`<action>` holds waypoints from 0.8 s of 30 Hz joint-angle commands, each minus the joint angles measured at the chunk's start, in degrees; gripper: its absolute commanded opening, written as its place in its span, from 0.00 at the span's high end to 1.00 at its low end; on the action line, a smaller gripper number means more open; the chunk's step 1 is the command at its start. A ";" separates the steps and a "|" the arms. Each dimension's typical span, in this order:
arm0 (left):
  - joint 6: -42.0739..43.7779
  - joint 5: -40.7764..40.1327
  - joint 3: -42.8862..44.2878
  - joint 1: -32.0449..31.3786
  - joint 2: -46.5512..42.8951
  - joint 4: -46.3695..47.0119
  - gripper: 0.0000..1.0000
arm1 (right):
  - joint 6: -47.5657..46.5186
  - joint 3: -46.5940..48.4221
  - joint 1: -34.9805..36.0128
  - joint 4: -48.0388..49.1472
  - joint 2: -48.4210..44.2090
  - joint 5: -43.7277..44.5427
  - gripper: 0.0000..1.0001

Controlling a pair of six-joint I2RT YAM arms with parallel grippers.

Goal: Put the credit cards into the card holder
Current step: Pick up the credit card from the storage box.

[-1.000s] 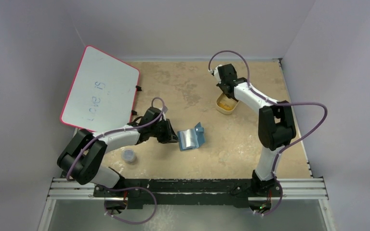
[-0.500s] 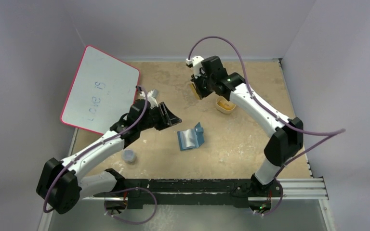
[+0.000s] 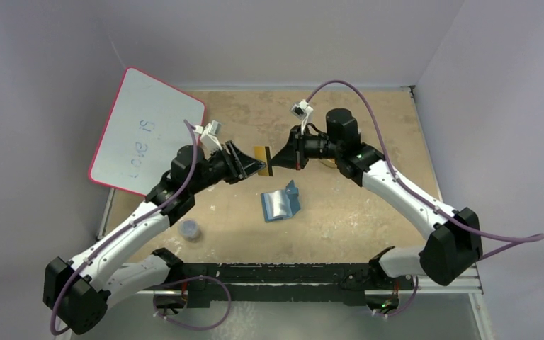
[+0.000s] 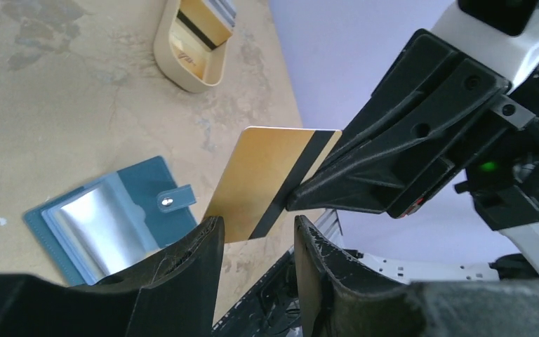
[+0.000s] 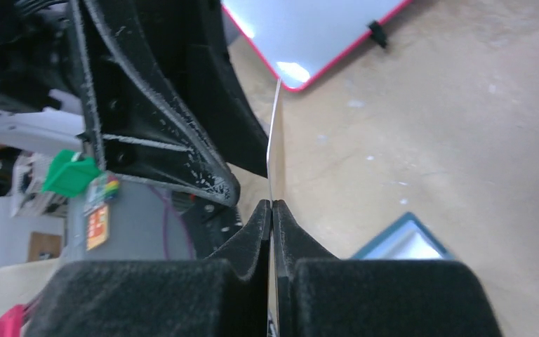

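Note:
My right gripper (image 3: pixel 275 160) is shut on one edge of an orange-yellow credit card (image 3: pixel 261 155) with a dark stripe, held in the air above the table's middle. In the right wrist view that card (image 5: pixel 274 133) shows edge-on, rising from the closed jaws of the right gripper (image 5: pixel 272 206). My left gripper (image 3: pixel 253 165) faces it, open, and the card (image 4: pixel 267 175) hangs just beyond its fingertips (image 4: pixel 207 242). The blue card holder (image 3: pixel 280 203) lies open on the table below, silvery pockets up (image 4: pixel 102 225). More credit cards (image 4: pixel 207 17) stand in a beige tray.
The beige oval tray (image 4: pixel 182 67) sits on the far side of the table. A pink-rimmed whiteboard (image 3: pixel 149 131) leans at the back left. A small round lidded pot (image 3: pixel 190 229) stands near the left arm. Grey walls close in on three sides.
The right arm swung from the tray to the middle with a card pinched in its jaws. The left arm rose off the card holder toward it, and its jaws opened.

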 commanded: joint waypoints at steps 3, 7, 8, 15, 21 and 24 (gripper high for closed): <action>-1.02 3.00 0.70 -0.19 -4.37 6.65 0.59 | 8.47 -3.06 0.06 13.20 -4.74 -14.84 1.00; 1.75 1.36 2.72 -0.16 -5.93 0.74 0.58 | 7.96 -4.59 0.00 12.04 -7.21 -11.23 1.00; 2.62 1.00 3.32 -0.19 -6.20 -1.06 0.58 | 6.72 -4.36 -0.10 10.15 -8.04 -9.01 1.00; 2.92 1.12 4.70 -0.17 -6.88 -2.40 0.57 | 4.60 -3.74 -1.01 8.31 -11.52 -9.86 1.00; -1.45 6.22 5.00 -0.19 -6.27 5.84 0.59 | 9.32 -6.02 -1.01 14.48 -11.34 -14.28 1.00; -3.17 7.44 4.54 -0.14 -5.96 8.71 0.71 | 9.43 -5.81 -0.95 14.55 -10.39 -14.66 1.00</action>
